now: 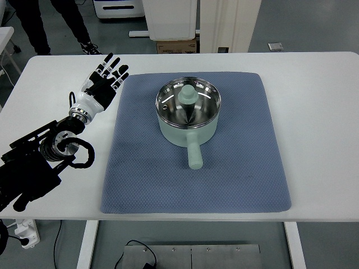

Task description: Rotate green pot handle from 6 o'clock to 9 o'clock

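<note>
green pot (188, 120) sat mid-way on blue mat (196, 185) | handle (194, 154) pointed to 6 o'clock | left hand (105, 83) lay flat-fingered, empty, just off mat's left edge | risk: pushing the handle could slide the pot rather than spin it

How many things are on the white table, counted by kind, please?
Green pot with glass lid: 1
Blue mat: 1
Robot left hand, open, resting over the table: 1
Total: 3
</note>
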Tool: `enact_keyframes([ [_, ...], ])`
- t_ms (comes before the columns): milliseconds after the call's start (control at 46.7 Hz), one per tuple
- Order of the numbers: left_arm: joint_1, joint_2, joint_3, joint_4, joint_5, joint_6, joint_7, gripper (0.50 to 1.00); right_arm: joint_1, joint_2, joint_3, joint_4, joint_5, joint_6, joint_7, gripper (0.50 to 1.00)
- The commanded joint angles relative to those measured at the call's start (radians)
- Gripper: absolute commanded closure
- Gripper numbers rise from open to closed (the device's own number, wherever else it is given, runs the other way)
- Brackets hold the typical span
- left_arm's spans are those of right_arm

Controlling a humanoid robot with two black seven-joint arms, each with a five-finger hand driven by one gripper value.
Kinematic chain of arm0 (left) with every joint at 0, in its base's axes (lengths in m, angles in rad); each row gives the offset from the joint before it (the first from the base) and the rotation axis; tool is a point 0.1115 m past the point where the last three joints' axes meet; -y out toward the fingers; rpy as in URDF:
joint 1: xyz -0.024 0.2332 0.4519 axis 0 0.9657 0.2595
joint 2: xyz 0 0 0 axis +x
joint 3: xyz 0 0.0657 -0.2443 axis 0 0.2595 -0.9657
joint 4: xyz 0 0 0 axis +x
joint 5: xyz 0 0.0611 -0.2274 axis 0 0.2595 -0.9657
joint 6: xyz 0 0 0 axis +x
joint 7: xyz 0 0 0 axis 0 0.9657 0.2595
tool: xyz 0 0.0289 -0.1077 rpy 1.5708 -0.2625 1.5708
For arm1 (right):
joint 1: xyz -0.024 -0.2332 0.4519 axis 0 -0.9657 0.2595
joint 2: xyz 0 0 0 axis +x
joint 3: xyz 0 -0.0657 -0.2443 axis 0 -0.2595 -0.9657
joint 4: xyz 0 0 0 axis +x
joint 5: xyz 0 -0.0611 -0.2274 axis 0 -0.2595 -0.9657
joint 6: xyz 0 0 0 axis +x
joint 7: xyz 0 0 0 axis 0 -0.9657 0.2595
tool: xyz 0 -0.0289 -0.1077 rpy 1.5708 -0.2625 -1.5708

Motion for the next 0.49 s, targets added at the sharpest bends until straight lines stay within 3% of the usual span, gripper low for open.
enact_keyframes([
  [0, 0.000, 0.000, 0.000, 0.001, 0.000, 0.000, -0.003, 0.500, 0.000, 0.000, 0.000, 0.000, 0.000, 0.000, 0.000, 0.500],
  [471, 0.000, 0.000, 0.000, 0.001, 0.003, 0.000, -0.040, 0.500, -0.001, 0.000, 0.000, 0.000, 0.000, 0.000, 0.000, 0.500],
])
